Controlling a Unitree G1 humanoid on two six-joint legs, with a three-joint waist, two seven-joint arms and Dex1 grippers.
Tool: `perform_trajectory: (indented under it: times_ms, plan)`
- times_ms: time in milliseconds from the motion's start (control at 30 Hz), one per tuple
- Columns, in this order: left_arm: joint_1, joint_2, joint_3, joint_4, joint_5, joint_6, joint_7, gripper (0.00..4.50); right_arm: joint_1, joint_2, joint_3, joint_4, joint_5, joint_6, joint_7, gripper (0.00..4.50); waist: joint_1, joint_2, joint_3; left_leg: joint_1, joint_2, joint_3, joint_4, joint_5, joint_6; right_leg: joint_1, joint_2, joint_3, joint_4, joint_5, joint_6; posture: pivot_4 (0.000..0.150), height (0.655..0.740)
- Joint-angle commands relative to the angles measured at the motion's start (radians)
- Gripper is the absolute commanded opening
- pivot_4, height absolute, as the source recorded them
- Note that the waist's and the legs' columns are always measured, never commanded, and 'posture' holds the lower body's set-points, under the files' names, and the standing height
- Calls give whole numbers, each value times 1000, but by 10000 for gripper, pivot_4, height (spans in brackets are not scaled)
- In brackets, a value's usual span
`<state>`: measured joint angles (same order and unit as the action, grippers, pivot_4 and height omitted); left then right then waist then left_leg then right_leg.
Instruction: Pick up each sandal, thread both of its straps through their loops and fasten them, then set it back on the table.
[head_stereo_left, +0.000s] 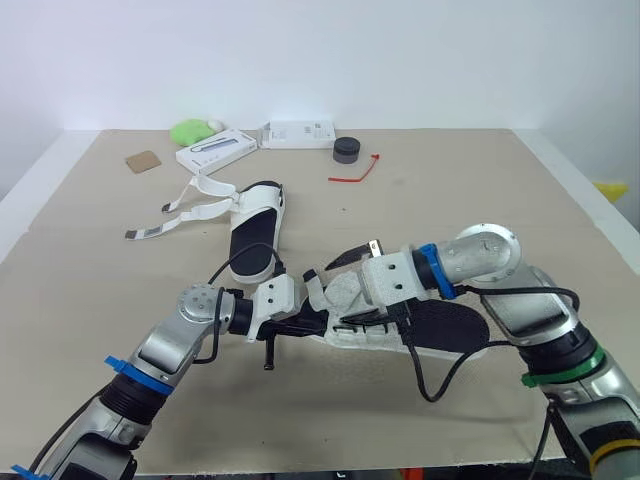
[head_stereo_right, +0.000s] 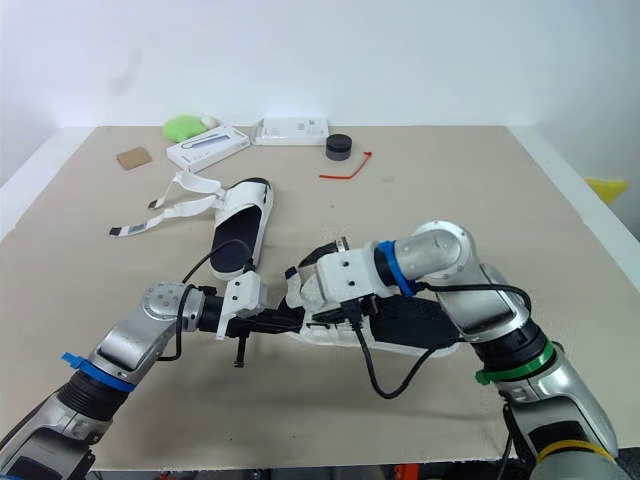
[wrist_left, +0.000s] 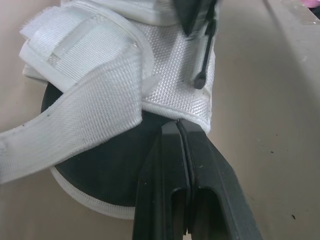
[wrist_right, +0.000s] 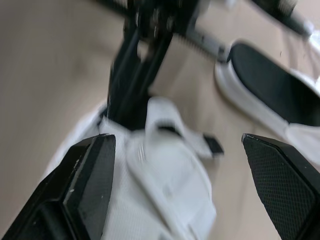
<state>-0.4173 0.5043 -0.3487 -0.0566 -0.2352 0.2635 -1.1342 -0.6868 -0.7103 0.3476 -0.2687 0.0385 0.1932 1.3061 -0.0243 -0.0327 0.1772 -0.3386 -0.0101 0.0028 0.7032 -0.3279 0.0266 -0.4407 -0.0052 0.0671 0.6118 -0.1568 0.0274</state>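
- Your left gripper's two black fingers are clenched flat together, tips pushed against the hem of the white woven upper. You cannot tell whether any fabric is caught between them.
- Your right gripper is released, its fingers spread wide on either side of that upper and gripping nothing.
- Both grippers meet at the near white woven sandal with the black footbed, which lies on the beige tabletop in front of you, toe end toward your left arm. One wide white strap curls loose across its footbed.
- A black cable loops from your right wrist over the sandal's near rim onto the table.
- The second white sandal lies farther back on your left, apart from the first, with its loose straps fanned out leftward.
- There is open tabletop to the right and between the sandals and the far edge, where a white flat box, a black round cap and a red tie sit.
- The table's near edge is close below your arms.
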Motion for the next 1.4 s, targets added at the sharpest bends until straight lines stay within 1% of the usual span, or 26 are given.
perform_trajectory:
  times_ms: [33,167,433,533,700,833,1033,1267,1300,1367,1400]
  plan:
    - [29,11,-22,27,33,22,7,0,-50,30,-36,-61,69,104,-19,43890,0,0,0,0,0,0,0,0,0,0,0,0,0,0,0,1500,7400]
    - [27,11,-22,28,33,22,7,0,-41,39,-56,-37,105,196,-52,43890,0,0,0,0,0,-1,0,0,0,0,0,-1,0,0,-1,1500,7400]
    - [26,11,-22,31,32,23,7,0,-16,-21,8,84,-30,-83,-50,43890,0,0,0,0,0,0,0,0,0,0,-1,-2,0,0,-1,1500,7400]
    - [26,11,-21,31,32,24,8,0,-1,-40,24,109,-73,-158,-41,43890,0,0,0,0,0,0,0,0,0,0,-1,-2,0,0,-1,1500,7400]
    - [27,11,-22,31,32,24,7,0,-6,-37,36,136,-112,-227,-46,43890,0,0,0,0,0,0,0,0,0,0,-1,-2,0,0,0,1500,7400]
    - [28,8,-24,32,31,23,9,0,-16,-19,40,149,-128,-236,-54,43890,0,0,0,0,0,0,0,0,0,0,-1,-2,0,0,-1,1500,7400]
    - [30,7,-25,31,32,23,10,0,-38,25,23,140,-104,-117,-57,43890,0,0,0,0,0,0,0,0,0,0,-1,-2,0,0,-1,1500,7400]
    - [33,5,-25,28,32,22,14,0,-32,13,40,135,-127,-79,-33,43890,0,0,0,0,0,0,0,0,0,0,-2,-2,0,0,-1,1500,7400]
    - [34,5,-25,27,32,22,13,0,-31,3,46,136,-133,-85,-20,41802,0,0,0,0,0,0,0,0,0,0,-2,-2,0,0,-1,1500,7400]
    - [36,6,-26,28,33,21,13,0,-29,-14,56,133,-141,-95,2,35799,0,0,0,0,0,0,0,0,0,0,-2,-2,0,0,-1,1500,7400]
    - [36,5,-27,28,33,21,13,0,-28,-17,58,133,-143,-96,4,31791,0,0,0,0,0,0,0,0,0,0,-2,-2,0,0,-1,1500,7400]
